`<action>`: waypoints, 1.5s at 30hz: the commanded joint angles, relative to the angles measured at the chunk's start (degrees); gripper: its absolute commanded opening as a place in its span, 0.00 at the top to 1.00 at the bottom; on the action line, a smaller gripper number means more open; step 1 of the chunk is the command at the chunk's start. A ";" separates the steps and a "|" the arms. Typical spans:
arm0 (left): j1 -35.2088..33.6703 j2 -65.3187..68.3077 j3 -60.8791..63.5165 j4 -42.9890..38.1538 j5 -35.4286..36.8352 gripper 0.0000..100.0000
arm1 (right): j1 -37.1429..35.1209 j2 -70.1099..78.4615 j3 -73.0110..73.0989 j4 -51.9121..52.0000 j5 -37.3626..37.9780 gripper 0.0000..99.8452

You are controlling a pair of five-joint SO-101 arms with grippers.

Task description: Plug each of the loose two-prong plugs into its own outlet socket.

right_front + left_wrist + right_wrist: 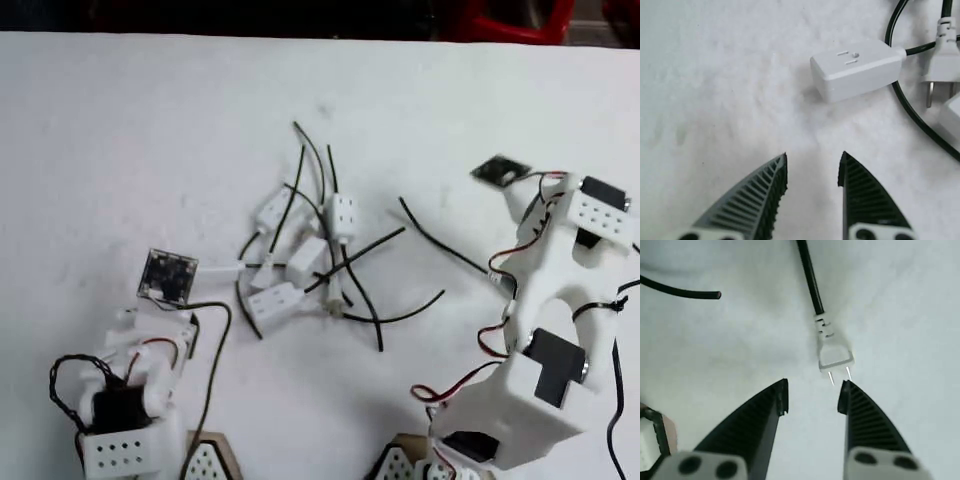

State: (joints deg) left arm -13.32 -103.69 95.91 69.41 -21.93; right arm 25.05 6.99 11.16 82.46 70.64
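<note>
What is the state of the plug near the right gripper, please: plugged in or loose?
Loose: the plug lies on the table with both prongs bare.

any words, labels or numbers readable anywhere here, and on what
None can be read.
The white plastic outlet socket block shows socket holes, no print.
The white two-prong plug is plain.
The small dark square board on an arm is too blurred to tell.
</note>
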 commanded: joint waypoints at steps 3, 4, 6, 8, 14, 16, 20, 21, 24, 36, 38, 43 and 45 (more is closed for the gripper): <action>-0.57 -0.66 -0.97 -1.23 -0.09 0.82 | -1.80 -2.95 5.01 -6.46 7.12 0.84; -0.57 -0.66 -0.97 -1.23 -0.09 0.82 | -2.24 -2.95 5.98 -7.87 7.30 0.84; -0.57 -0.66 -0.97 -1.23 -0.09 0.82 | -3.12 -2.95 7.56 -10.24 7.47 0.84; -0.57 -0.66 -0.88 -1.23 -0.09 0.82 | -3.65 -2.86 8.79 -12.44 7.47 0.84; -0.66 -0.66 -0.88 -1.23 -0.09 0.82 | -2.15 -2.86 12.22 -19.47 7.56 0.84; -0.66 -0.66 -0.88 -1.23 -0.09 0.82 | -1.80 -2.86 13.01 -21.05 7.65 0.84; -0.66 -0.66 -0.88 -1.23 -0.09 0.82 | -1.36 -2.59 13.71 -21.23 7.65 0.84; -0.66 -0.66 -0.88 -1.23 -0.09 0.82 | -1.27 -1.98 13.54 -21.32 7.82 0.85; -0.66 -0.66 -0.88 -1.23 -0.09 0.82 | -1.01 1.27 13.27 -21.49 10.55 0.88; -0.66 -0.66 -0.88 -1.23 -0.09 0.82 | 1.01 -1.45 1.76 -7.16 7.47 0.84; -0.66 -0.66 -0.88 -1.23 -0.09 0.82 | 0.48 -3.91 1.41 -4.00 7.56 0.84; -0.66 -0.66 -0.88 -1.23 -0.09 0.82 | -0.22 -6.73 3.87 -0.13 7.56 0.84; -0.66 -0.66 -0.88 -1.23 -0.09 0.82 | -0.13 -6.29 5.54 -1.10 7.74 0.84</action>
State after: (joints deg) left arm -13.32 -103.69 95.91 69.41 -21.93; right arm 25.67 3.21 16.18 81.41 78.64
